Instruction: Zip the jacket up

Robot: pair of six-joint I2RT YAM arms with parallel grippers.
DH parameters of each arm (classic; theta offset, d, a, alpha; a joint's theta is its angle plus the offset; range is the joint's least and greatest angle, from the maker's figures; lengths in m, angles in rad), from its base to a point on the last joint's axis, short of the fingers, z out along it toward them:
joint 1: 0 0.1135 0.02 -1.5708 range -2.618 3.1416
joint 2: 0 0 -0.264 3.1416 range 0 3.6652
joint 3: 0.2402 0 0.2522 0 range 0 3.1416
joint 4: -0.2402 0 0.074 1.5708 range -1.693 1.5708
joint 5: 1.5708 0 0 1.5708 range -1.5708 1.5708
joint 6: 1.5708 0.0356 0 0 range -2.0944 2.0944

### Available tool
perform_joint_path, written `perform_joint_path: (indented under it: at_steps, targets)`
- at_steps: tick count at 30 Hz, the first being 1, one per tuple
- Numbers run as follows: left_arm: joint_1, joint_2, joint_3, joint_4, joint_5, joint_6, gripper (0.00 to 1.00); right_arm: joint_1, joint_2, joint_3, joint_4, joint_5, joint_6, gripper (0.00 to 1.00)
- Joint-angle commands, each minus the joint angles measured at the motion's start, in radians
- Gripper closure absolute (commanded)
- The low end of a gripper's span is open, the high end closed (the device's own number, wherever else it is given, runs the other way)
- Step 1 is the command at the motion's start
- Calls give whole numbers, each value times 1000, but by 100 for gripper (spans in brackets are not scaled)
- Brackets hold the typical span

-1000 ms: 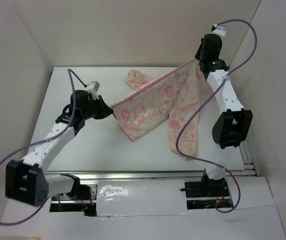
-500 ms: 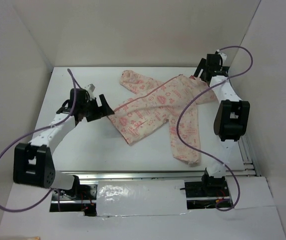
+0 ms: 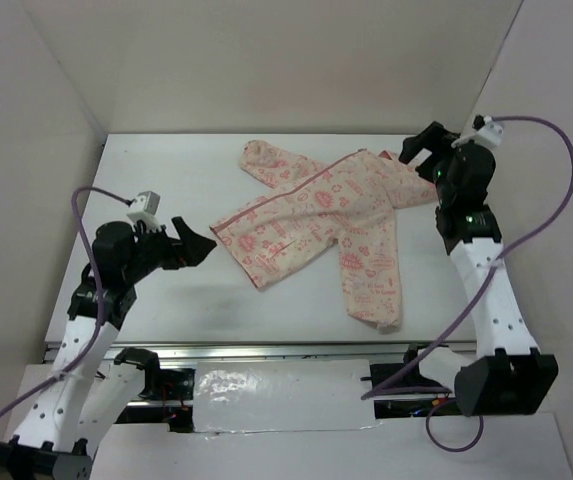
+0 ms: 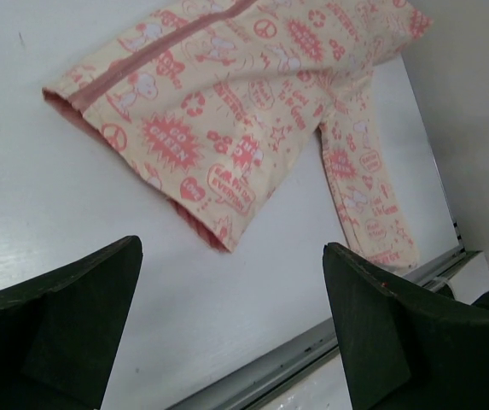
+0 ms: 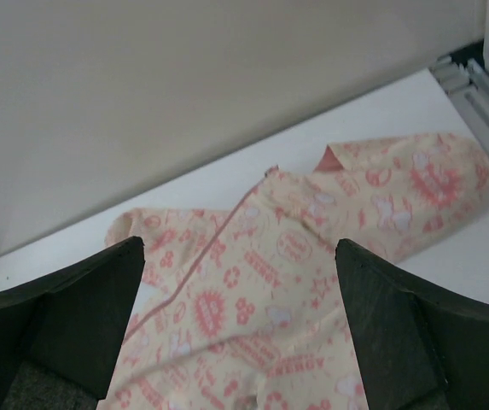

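The left gripper (image 3: pixel 198 243), wide open and empty, stands just beside the hem of the jacket (image 3: pixel 316 215), which lies flat on the table (image 3: pixel 166 170), its zipper (image 3: pixel 276 195) running diagonally toward the equally open, empty right gripper (image 3: pixel 416 150).

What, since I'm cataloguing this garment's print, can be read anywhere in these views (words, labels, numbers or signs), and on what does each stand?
"GO GREEN": in a pink burst printed on the jacket, left wrist view.
Peace sign: printed on the jacket, no words.
Recycling arrows: printed on the jacket, no words.
Other printed bubbles on the jacket: lettering too blurred to read.
Nothing legible anywhere else.
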Motion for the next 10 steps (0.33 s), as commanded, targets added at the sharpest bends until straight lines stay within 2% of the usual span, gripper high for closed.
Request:
perform_joint_path:
  at_steps: [1, 5, 10]
  targets:
    - [-10, -121, -77, -21, 10, -33, 1, 9, -112, -178, 55, 15, 70, 0]
    - [-13, -181, -127, 12, -9, -63, 1, 9, -203, -284, 66, 49, 101, 0]
    - [-13, -161, -109, -2, -23, -57, 1, 38, -260, -338, 80, 69, 74, 0]
